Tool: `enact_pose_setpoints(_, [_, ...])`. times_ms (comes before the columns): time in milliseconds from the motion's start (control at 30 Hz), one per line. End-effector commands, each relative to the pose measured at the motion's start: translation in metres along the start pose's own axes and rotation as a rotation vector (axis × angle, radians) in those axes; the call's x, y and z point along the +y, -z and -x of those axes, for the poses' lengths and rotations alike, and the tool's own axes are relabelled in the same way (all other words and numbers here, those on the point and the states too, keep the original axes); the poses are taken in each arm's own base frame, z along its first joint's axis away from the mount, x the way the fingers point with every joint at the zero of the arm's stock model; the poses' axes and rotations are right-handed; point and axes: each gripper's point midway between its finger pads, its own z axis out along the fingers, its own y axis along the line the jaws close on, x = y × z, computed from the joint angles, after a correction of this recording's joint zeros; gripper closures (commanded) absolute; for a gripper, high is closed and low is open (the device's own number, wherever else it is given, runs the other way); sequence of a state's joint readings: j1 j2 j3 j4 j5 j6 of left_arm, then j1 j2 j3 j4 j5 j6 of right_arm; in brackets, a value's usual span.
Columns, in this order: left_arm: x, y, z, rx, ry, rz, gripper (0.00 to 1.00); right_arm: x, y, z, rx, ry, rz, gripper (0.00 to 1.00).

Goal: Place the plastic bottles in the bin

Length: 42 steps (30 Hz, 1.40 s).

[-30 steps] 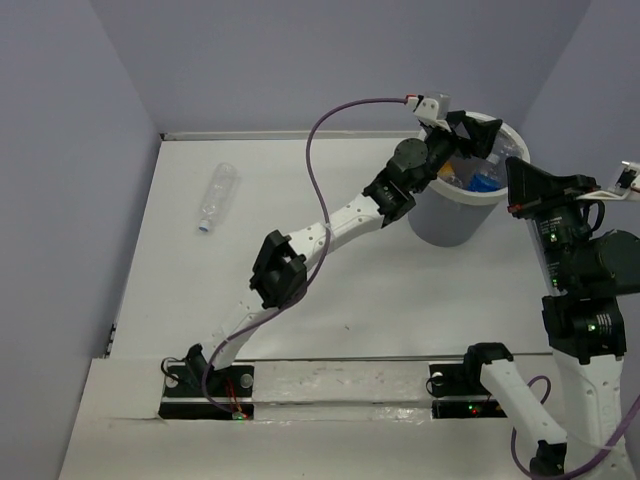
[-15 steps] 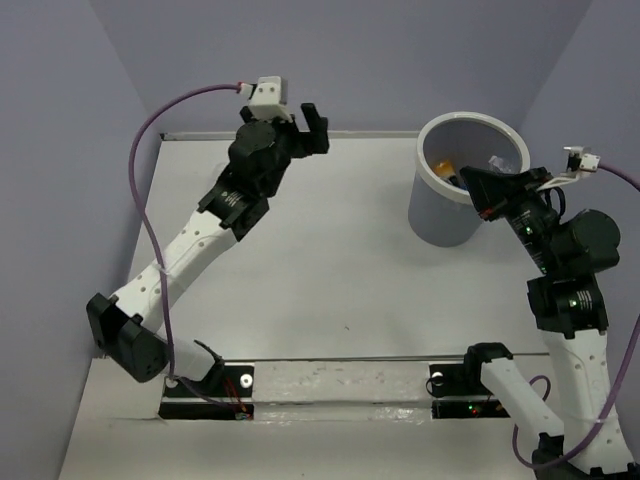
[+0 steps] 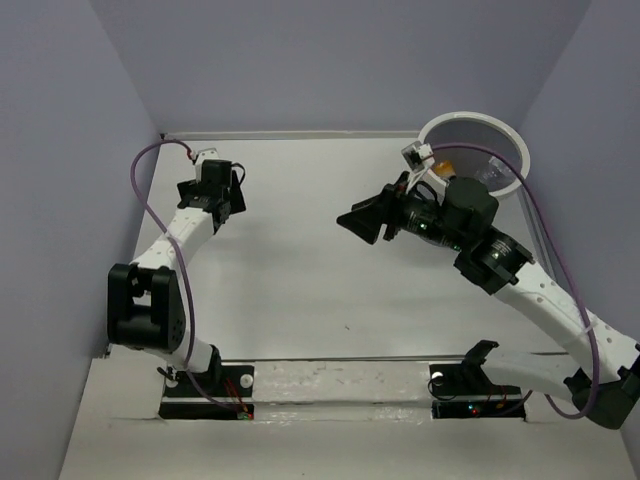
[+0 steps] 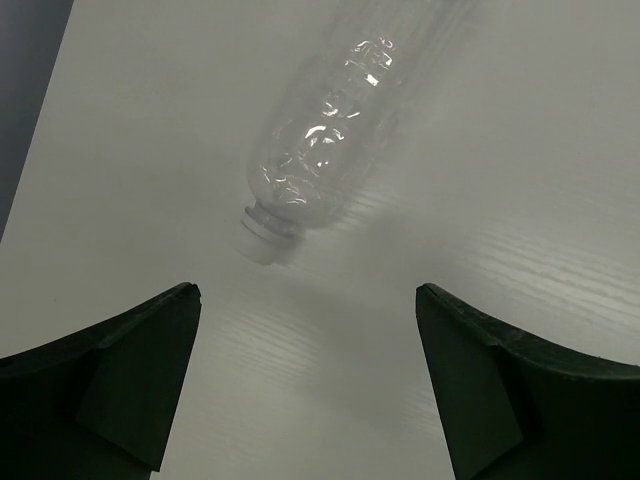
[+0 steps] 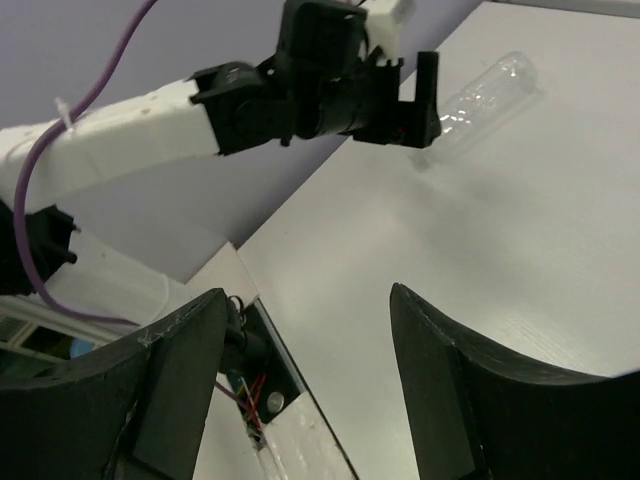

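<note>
My left claw (image 4: pixel 305 292) is spread wide and holds nothing. It hangs low over the worktop (image 3: pixel 300 260) at the far left. Just ahead of it lies a clear plastic bottle (image 4: pixel 320 150) on its side, white cap (image 4: pixel 265 240) pointing back at me. I keep the fingers parted wider than the bottle so they can pass either side of it. I judge the grasp is not yet made, since nothing touches the bottle. It is the only one I can see on the worktop.

My right claw (image 5: pixel 305 300) is also spread and empty. It hangs in the air near the middle, facing the left arm and well apart from the bottle. The bin (image 3: pixel 470 114) stands at the far right, partly behind my right arm. Something orange and something clear show inside it.
</note>
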<state>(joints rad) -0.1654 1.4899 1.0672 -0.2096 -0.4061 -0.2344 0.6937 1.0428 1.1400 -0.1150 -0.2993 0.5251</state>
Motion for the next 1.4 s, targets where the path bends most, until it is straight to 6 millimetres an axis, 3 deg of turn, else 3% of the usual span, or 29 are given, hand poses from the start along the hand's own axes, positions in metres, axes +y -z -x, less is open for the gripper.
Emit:
enact_pose_setpoints(0, [0.0,-0.009,0.043,-0.077,-0.061,-0.023,0.01,0.024,-0.007,0.01,-0.052,0.104,-0.014,0.28])
enact_pose_setpoints(233, [-0.009,-0.068,0.022,0.062,-0.135,-0.045,0.01,0.059,-0.022,-0.009,-0.005,0.145,0.052,0.28])
enact_pose_setpoints(367, [-0.02,-0.1,0.019,0.106,-0.155,-0.041,0.01,0.06,-0.036,-0.025,0.03,0.17,0.036,0.27])
enact_pose_setpoints(567, [-0.014,-0.138,-0.003,0.196,-0.172,0.008,0.02,0.07,-0.042,-0.033,0.034,0.177,0.067,0.27])
enact_pose_setpoints(667, [-0.024,-0.144,-0.016,0.215,-0.154,-0.037,0.17,0.066,-0.044,-0.027,0.003,0.19,0.041,0.28])
enact_pose_setpoints(733, [-0.034,-0.135,-0.011,0.192,-0.133,-0.084,0.29,0.057,-0.048,-0.024,-0.014,0.199,-0.007,0.28])
enact_pose_setpoints(767, [-0.039,-0.129,-0.006,0.177,-0.128,-0.101,0.31,0.05,-0.049,-0.021,-0.031,0.207,-0.046,0.28])
enact_pose_setpoints(867, [-0.061,-0.092,0.022,0.099,-0.105,-0.176,0.35,0.035,-0.048,-0.016,-0.066,0.208,-0.124,0.26])
enact_pose_setpoints(900, [-0.075,-0.065,0.038,0.051,-0.099,-0.24,0.37,0.029,-0.045,-0.009,-0.095,0.209,-0.164,0.22])
enact_pose_setpoints(967, [-0.091,-0.034,0.049,0.011,-0.084,-0.312,0.38,0.021,-0.037,0.0,-0.134,0.217,-0.215,0.18])
enact_pose_setpoints(1000, [-0.098,-0.005,0.059,-0.023,-0.069,-0.383,0.38,0.017,-0.033,0.005,-0.148,0.214,-0.228,0.14])
enact_pose_setpoints(1133, [-0.14,0.081,0.053,-0.074,-0.015,-0.69,0.4,0.008,-0.016,0.022,-0.194,0.165,-0.233,0.05])
enact_pose_setpoints(1167, [-0.144,0.107,0.038,-0.055,0.017,-0.792,0.4,0.005,-0.014,0.026,-0.201,0.144,-0.225,0.01])
enact_pose_setpoints(1200, [-0.15,0.112,0.043,-0.071,0.042,-0.812,0.41,0.006,-0.014,0.023,-0.191,0.136,-0.213,0.01])
enact_pose_setpoints(1367, [-0.172,0.218,0.004,-0.143,0.064,-1.157,0.41,-0.006,-0.015,0.025,-0.182,0.1,-0.214,0.0])
